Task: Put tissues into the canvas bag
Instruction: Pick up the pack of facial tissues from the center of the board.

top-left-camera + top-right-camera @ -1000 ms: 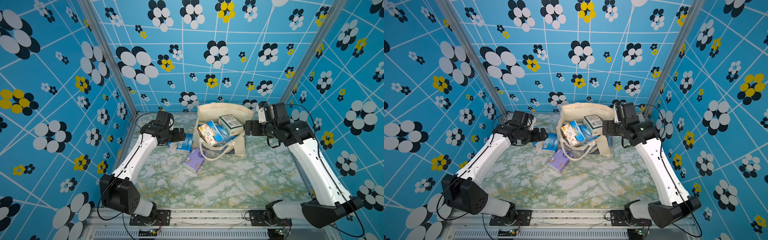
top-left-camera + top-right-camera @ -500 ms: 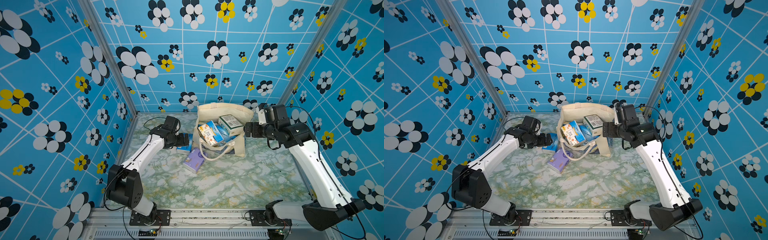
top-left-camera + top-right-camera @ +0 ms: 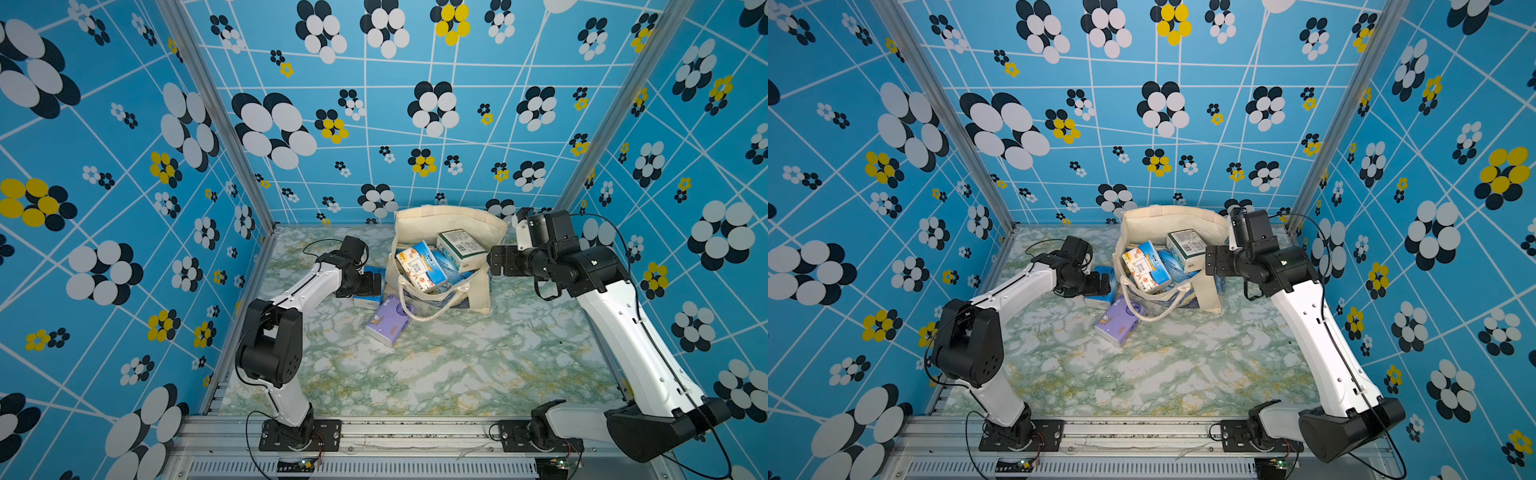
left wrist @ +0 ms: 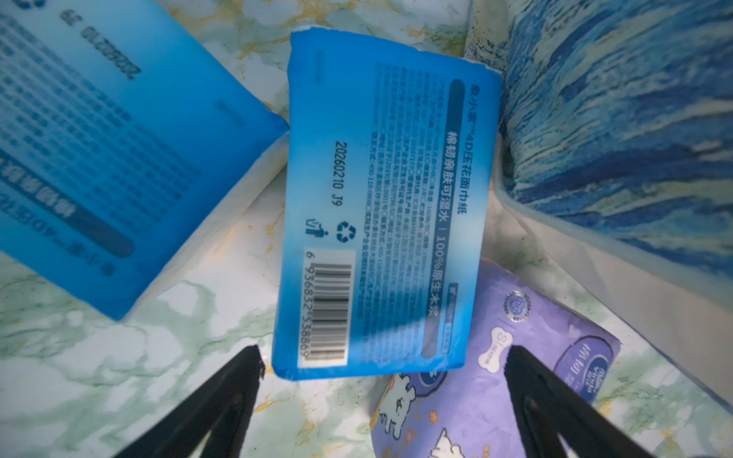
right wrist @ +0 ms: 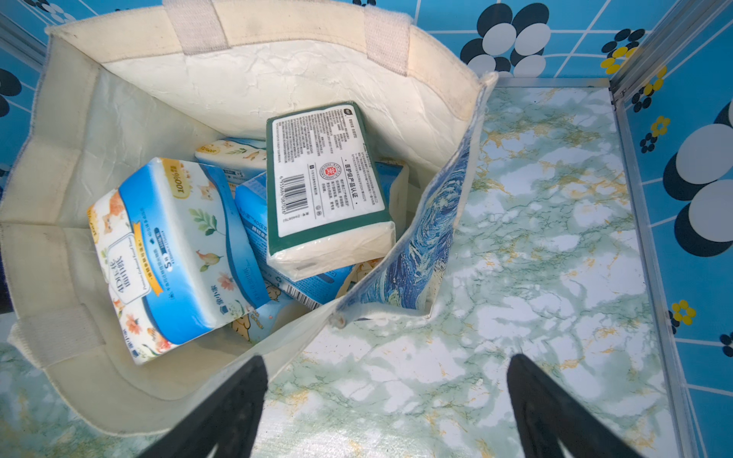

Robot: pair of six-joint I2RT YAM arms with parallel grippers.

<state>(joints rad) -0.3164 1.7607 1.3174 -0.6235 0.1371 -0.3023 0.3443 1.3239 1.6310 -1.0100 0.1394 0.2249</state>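
The cream canvas bag stands open at the back of the table, its blue swirl print facing the left arm. Inside lie several tissues, with a green-white pack and a white pack with orange print on top. On the table beside the bag lie a blue pack, a second blue pack and a lilac pack. My left gripper is open just over the near end of the blue pack. My right gripper is open and empty beside the bag's right corner.
The bag's loop handle droops onto the marbled table next to the lilac pack. Patterned blue walls and metal corner posts close in three sides. A metal rail runs along the front.
My left arm has reached lower and further toward the bag, bringing its open gripper over the blue pack. The right arm has barely moved.
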